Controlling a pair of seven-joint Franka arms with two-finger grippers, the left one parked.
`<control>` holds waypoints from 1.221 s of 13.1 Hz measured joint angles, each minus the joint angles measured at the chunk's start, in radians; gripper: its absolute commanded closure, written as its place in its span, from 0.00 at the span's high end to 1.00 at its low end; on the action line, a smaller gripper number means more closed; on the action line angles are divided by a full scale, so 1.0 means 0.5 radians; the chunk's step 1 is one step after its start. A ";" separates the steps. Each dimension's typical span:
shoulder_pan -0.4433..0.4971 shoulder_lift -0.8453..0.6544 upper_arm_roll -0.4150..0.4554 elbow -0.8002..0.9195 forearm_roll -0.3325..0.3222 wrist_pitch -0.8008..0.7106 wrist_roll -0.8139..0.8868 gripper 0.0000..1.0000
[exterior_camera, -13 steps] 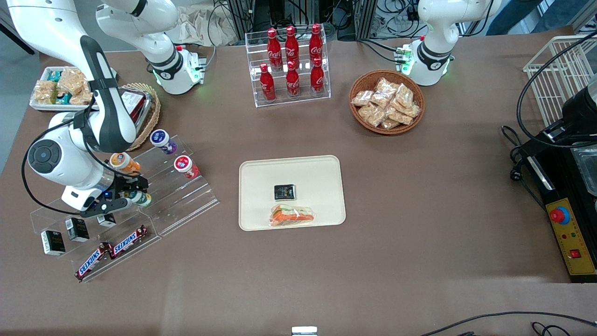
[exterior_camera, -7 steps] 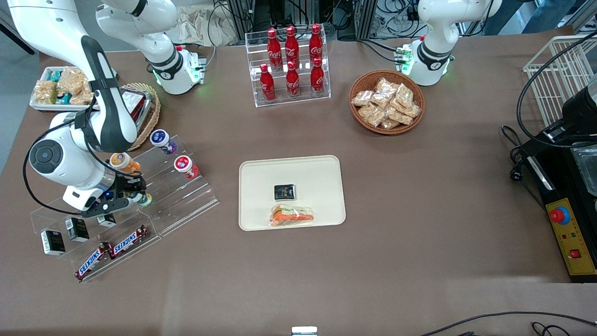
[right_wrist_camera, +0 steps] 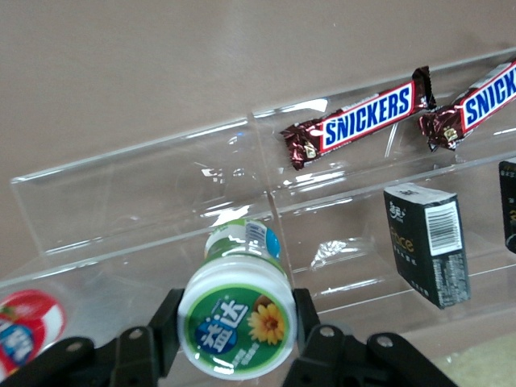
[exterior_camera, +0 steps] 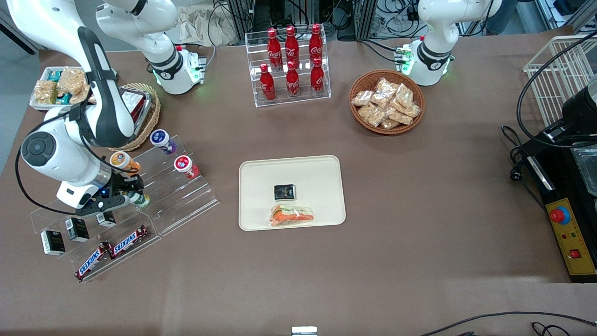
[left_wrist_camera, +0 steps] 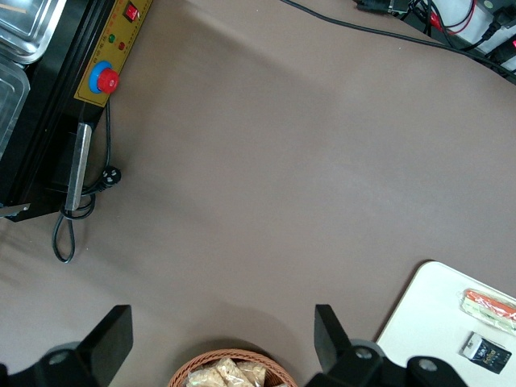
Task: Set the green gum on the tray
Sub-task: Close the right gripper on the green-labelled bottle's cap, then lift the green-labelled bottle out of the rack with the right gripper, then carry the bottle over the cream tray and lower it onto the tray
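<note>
The green gum (exterior_camera: 140, 200) is a small bottle with a white lid and green label. It sits at the clear stepped stand (exterior_camera: 186, 196) toward the working arm's end of the table. My right gripper (exterior_camera: 133, 197) is shut on it. In the right wrist view the black fingers (right_wrist_camera: 165, 322) press both sides of the gum's lid (right_wrist_camera: 235, 322). The cream tray (exterior_camera: 261, 177) lies mid-table, apart from the gripper, and holds a black packet (exterior_camera: 284, 191) and a wrapped orange snack (exterior_camera: 292, 215). The tray also shows in the left wrist view (left_wrist_camera: 419, 322).
On the stand are an orange-lidded bottle (exterior_camera: 122, 161), a red-lidded bottle (exterior_camera: 184, 166), a purple-lidded bottle (exterior_camera: 161, 139), black boxes (exterior_camera: 77, 229) and Snickers bars (exterior_camera: 112, 251). A cola rack (exterior_camera: 291, 65) and a wicker snack basket (exterior_camera: 387, 101) stand farther from the camera.
The right arm has shifted slightly toward its own end of the table. The gripper has just shut on the green gum, which has moved a little with it.
</note>
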 measured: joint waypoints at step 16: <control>0.259 -0.090 0.623 0.265 0.086 -0.447 1.509 0.50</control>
